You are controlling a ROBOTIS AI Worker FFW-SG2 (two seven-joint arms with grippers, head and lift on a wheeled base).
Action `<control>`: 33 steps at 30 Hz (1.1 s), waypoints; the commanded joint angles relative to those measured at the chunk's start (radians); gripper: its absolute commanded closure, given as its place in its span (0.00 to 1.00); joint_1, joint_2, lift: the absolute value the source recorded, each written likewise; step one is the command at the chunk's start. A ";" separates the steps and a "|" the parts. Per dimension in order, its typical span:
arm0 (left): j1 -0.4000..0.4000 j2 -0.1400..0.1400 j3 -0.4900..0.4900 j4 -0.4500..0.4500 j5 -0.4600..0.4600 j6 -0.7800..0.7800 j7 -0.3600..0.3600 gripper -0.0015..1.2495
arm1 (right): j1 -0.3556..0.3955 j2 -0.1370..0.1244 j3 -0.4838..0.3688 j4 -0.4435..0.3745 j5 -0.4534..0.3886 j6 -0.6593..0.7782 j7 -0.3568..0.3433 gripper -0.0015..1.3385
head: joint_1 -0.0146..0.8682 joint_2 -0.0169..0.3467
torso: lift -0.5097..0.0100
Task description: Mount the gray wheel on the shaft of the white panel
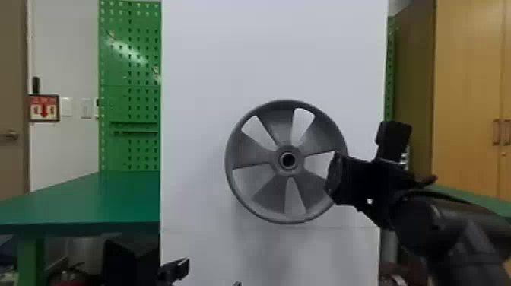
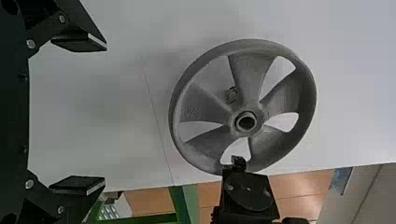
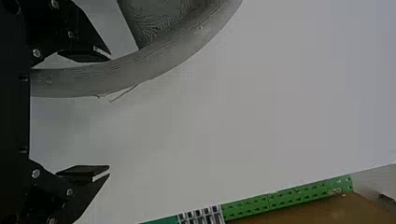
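Note:
The gray wheel (image 1: 253,154) is upright in front of the white panel (image 1: 266,49), its open hub facing the head camera. In the left wrist view a small stub (image 2: 231,94) shows through a gap between the wheel's spokes (image 2: 252,77); the hub hole looks dark. My right gripper (image 1: 334,178) is at the wheel's right side; in its wrist view the right gripper (image 3: 109,113) stands open, the rim (image 3: 140,67) passing close by one finger. Low before the panel, my left gripper (image 1: 209,275) is open, and in its wrist view the left gripper (image 2: 103,114) has nothing between its fingers.
A green table (image 1: 87,201) lies left of the panel, with a green pegboard (image 1: 140,95) behind. Wooden cabinets (image 1: 467,76) stand at the right. My right forearm (image 1: 437,224) comes in from the right edge, in front of the panel's right edge.

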 commanded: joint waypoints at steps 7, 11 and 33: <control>-0.001 0.001 0.002 0.001 0.006 0.000 0.000 0.21 | 0.003 -0.005 -0.005 0.023 0.006 -0.042 0.053 0.00 | 0.06 0.01 | 0.02; -0.002 0.001 0.002 0.001 0.006 0.000 0.000 0.21 | 0.007 -0.007 -0.005 0.025 0.009 -0.070 0.063 0.00 | 0.06 0.01 | 0.02; 0.007 -0.005 0.009 0.001 0.010 -0.002 0.000 0.21 | 0.199 -0.004 0.047 -0.205 0.113 -0.088 0.068 0.04 | 0.06 0.01 | 0.02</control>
